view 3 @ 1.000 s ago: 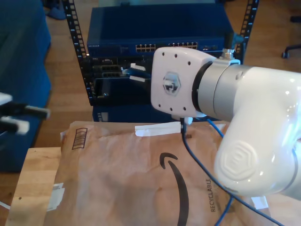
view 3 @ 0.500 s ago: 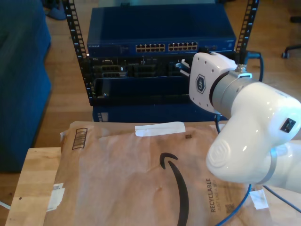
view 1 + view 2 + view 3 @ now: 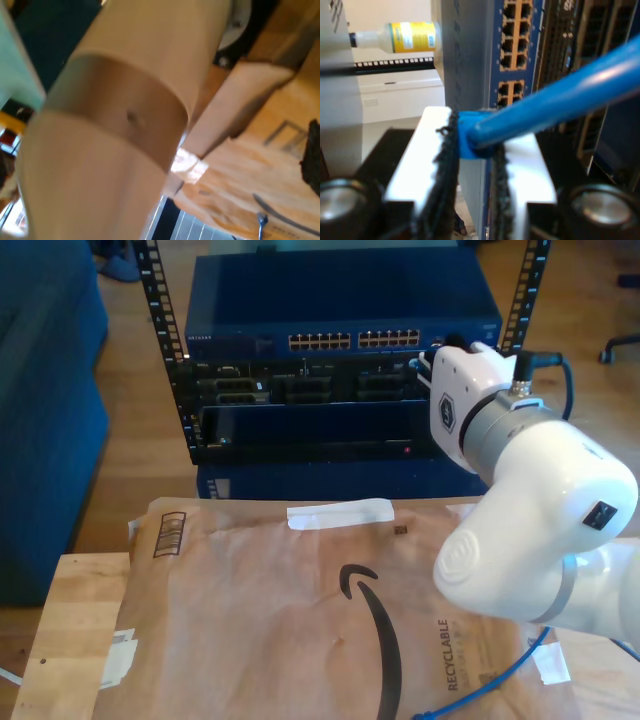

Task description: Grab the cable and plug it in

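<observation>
The cable (image 3: 560,100) is bright blue, and my second gripper (image 3: 472,135) is shut on it near its end, the black pads (image 3: 445,165) pressed on both sides. The plug tip is hidden by the fingers. Just ahead are the rows of ports (image 3: 512,35) on the blue network switch. In the exterior view my second gripper (image 3: 428,362) sits at the right end of the switch (image 3: 340,340), level with the port row. The cable arcs behind the wrist (image 3: 566,375), and another stretch (image 3: 500,672) lies on the paper at the bottom right of the exterior view.
The switch sits in a black rack (image 3: 300,420) with darker modules below it. Brown packing paper (image 3: 300,620) covers a wooden table (image 3: 70,640), with white tape (image 3: 340,512) at its far edge. A blue cover (image 3: 40,420) fills the exterior view's left. A yellow-labelled bottle (image 3: 405,36) lies beyond the rack.
The second arm swung away from the camera and carried the cable along the rack front toward the exterior view's right. The gripper seen at that view's left edge a second ago has gone.
</observation>
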